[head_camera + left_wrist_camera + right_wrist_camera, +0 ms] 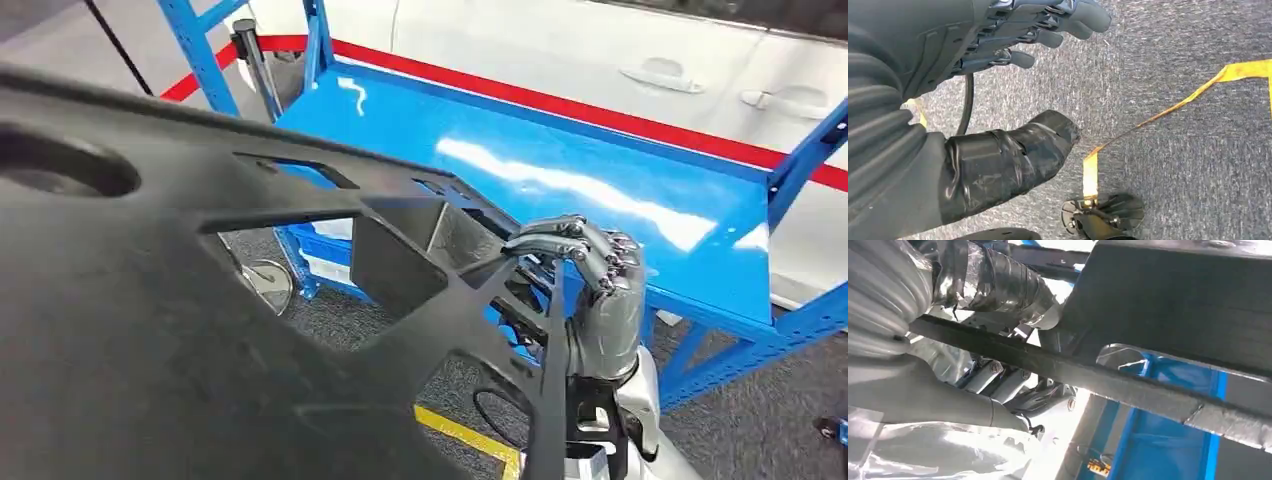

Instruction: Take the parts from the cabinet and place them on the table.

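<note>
A large black plastic panel [180, 330], pierced with cut-outs, fills the near left of the head view and is held up in the air in front of a glossy blue metal counter [560, 170]. The right robot hand [590, 290] grasps the panel at its right edge, with dark fingers [560, 240] curled over the top of one of the panel's thin ribs and the silver wrist below. The panel is above the floor and just short of the counter's near edge, not resting on it. In the right wrist view the same rib [1088, 375] runs slantwise across the picture with the taped thumb [998, 285] pressed against it, and blue frame bars [1133, 440] show behind. The left robot hand [998, 40] is released, grasping nothing: in the left wrist view its fingers [1068, 15] are spread apart from the taped thumb [1008, 160] over grey carpet [1173, 75] marked with yellow tape lines [1158, 115]. Behind the counter, a red barrier belt is strung in front of a white car [620, 50].
</note>
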Robot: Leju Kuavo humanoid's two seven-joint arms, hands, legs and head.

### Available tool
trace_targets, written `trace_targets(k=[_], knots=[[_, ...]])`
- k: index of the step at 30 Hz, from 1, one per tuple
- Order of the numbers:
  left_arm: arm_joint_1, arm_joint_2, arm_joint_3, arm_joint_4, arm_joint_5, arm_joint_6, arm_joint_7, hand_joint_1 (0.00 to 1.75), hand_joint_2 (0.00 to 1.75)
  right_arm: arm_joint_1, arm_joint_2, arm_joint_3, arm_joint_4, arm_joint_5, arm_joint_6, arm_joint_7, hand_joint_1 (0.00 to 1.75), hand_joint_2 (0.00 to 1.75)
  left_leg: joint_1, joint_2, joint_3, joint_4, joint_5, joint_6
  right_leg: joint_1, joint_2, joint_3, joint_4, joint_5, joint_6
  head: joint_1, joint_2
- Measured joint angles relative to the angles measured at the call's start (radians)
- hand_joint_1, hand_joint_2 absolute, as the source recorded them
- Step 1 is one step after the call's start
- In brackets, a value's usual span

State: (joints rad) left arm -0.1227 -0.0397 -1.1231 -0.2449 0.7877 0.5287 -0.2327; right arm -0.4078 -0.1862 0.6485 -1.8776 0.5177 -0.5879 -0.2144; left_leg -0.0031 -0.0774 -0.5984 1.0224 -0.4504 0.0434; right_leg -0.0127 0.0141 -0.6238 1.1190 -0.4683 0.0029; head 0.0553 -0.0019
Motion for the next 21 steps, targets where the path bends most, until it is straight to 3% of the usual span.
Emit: trace_targets(k=[1, 2, 5, 6, 7, 8, 9, 11, 12, 13, 14, 15, 16, 17, 18, 21], knots=[[0.001, 0.000, -0.003, 0.000, -0.001, -0.004, 0.003, 0.00, 1.75, 0.002, -0.001, 0.000, -0.003, 0.001, 0.001, 0.001, 1.75, 1.75, 0.003, -0.011, -0.003, 0.006, -0.005, -0.004, -0.004, 0.044, 0.024, -0.044, -0.010, -0.004, 0.005, 0.000], [0.000, 0.000, -0.005, 0.000, -0.001, -0.005, 0.005, 0.00, 1.75, 0.002, -0.002, 0.000, -0.005, 0.002, 0.002, 0.002, 1.75, 1.75, 0.001, -0.014, -0.009, 0.009, -0.005, -0.007, -0.007, 0.071, 0.024, -0.046, -0.015, -0.003, 0.009, 0.000], [0.000, 0.000, -0.011, 0.000, -0.002, -0.010, 0.010, 0.00, 1.75, 0.008, -0.003, 0.000, -0.021, 0.003, 0.007, 0.005, 1.75, 1.75, 0.011, -0.049, -0.027, 0.011, 0.002, -0.028, 0.005, 0.051, 0.025, -0.056, -0.006, -0.010, 0.013, 0.000], [0.000, 0.006, -0.014, 0.000, -0.002, -0.010, 0.011, 0.00, 1.75, 0.008, -0.003, 0.001, -0.022, 0.003, 0.010, 0.006, 1.75, 1.75, 0.011, -0.062, -0.028, 0.014, 0.001, -0.034, -0.011, 0.033, 0.030, -0.073, 0.002, -0.023, 0.021, 0.000], [0.001, 0.005, -0.015, 0.000, -0.002, -0.010, 0.011, 0.00, 1.75, 0.008, -0.003, 0.001, -0.023, 0.003, 0.011, 0.006, 1.75, 1.75, 0.006, -0.025, -0.038, 0.034, -0.013, -0.038, -0.008, 0.020, 0.037, -0.077, 0.003, -0.025, 0.020, 0.000], [0.000, 0.004, -0.018, 0.000, -0.003, -0.010, 0.011, 0.00, 1.75, 0.008, -0.003, 0.001, -0.028, 0.003, 0.011, 0.007, 1.75, 1.75, 0.006, 0.009, -0.059, 0.082, -0.042, -0.044, -0.008, 0.009, 0.038, -0.079, 0.002, -0.026, 0.014, 0.000], [-0.002, 0.004, -0.019, 0.000, -0.003, -0.011, 0.013, 0.00, 1.75, 0.009, -0.003, 0.001, -0.030, 0.003, 0.011, 0.008, 1.75, 1.75, 0.012, 0.034, -0.094, 0.156, -0.076, -0.051, -0.006, -0.005, 0.039, -0.078, 0.001, -0.032, 0.018, 0.000], [-0.003, 0.004, -0.026, 0.000, -0.003, -0.014, 0.017, 0.00, 1.75, 0.013, -0.003, 0.001, -0.034, 0.003, 0.013, 0.008, 1.75, 1.75, 0.019, 0.058, -0.157, 0.278, -0.116, -0.059, -0.003, -0.033, 0.040, -0.077, -0.002, -0.034, 0.025, 0.000], [-0.003, 0.004, -0.027, 0.000, -0.003, -0.015, 0.018, 0.00, 1.75, 0.014, -0.003, 0.001, -0.034, 0.002, 0.013, 0.009, 1.75, 1.75, 0.019, 0.062, -0.165, 0.289, -0.113, -0.060, -0.003, -0.044, 0.040, -0.077, -0.004, -0.033, 0.026, 0.000], [-0.002, 0.004, -0.028, 0.000, -0.004, -0.017, 0.019, 0.00, 1.75, 0.015, -0.003, 0.001, -0.036, 0.002, 0.013, 0.009, 1.75, 1.75, 0.019, 0.065, -0.156, 0.267, -0.092, -0.060, -0.003, -0.053, 0.041, -0.076, -0.006, -0.033, 0.025, 0.000], [-0.002, 0.004, -0.030, 0.000, -0.005, -0.018, 0.022, 0.00, 1.75, 0.016, -0.003, 0.001, -0.037, 0.002, 0.014, 0.010, 1.75, 1.75, 0.018, 0.070, -0.120, 0.196, -0.047, -0.056, -0.002, -0.066, 0.044, -0.076, -0.008, -0.032, 0.026, 0.000], [-0.002, 0.005, -0.031, 0.000, -0.006, -0.019, 0.024, 0.00, 1.75, 0.017, -0.003, 0.001, -0.040, 0.001, 0.014, 0.010, 1.75, 1.75, 0.017, 0.076, -0.092, 0.144, -0.021, -0.052, -0.002, -0.072, 0.047, -0.076, -0.010, -0.032, 0.026, 0.000], [-0.003, 0.006, -0.032, 0.000, -0.015, -0.021, 0.028, 0.00, 1.75, 0.020, -0.003, 0.001, -0.047, 0.001, 0.014, 0.012, 1.75, 1.75, 0.006, 0.132, -0.023, 0.016, 0.018, -0.035, -0.001, -0.085, 0.056, -0.077, -0.014, -0.028, 0.033, 0.000], [-0.007, 0.006, -0.033, 0.000, -0.017, -0.023, 0.031, 0.00, 1.75, 0.023, -0.004, 0.001, -0.052, 0.001, 0.013, 0.012, 1.75, 1.75, -0.009, 0.153, -0.010, -0.003, 0.004, -0.030, 0.006, -0.094, 0.056, -0.076, -0.018, -0.022, 0.046, 0.000], [-0.009, 0.006, -0.034, 0.000, -0.021, -0.023, 0.031, 0.00, 1.75, 0.025, -0.005, 0.001, -0.054, 0.001, 0.013, 0.012, 1.75, 1.75, -0.010, 0.141, -0.015, -0.002, 0.008, -0.024, 0.004, -0.104, 0.056, -0.078, -0.018, -0.018, 0.054, 0.000], [-0.004, 0.006, -0.040, 0.000, -0.021, -0.025, 0.034, 0.00, 1.75, 0.028, -0.005, 0.001, -0.056, 0.001, 0.013, 0.012, 1.75, 1.75, -0.012, 0.111, -0.015, -0.013, 0.012, -0.014, 0.004, -0.131, 0.068, -0.088, -0.020, -0.004, 0.056, 0.000]])
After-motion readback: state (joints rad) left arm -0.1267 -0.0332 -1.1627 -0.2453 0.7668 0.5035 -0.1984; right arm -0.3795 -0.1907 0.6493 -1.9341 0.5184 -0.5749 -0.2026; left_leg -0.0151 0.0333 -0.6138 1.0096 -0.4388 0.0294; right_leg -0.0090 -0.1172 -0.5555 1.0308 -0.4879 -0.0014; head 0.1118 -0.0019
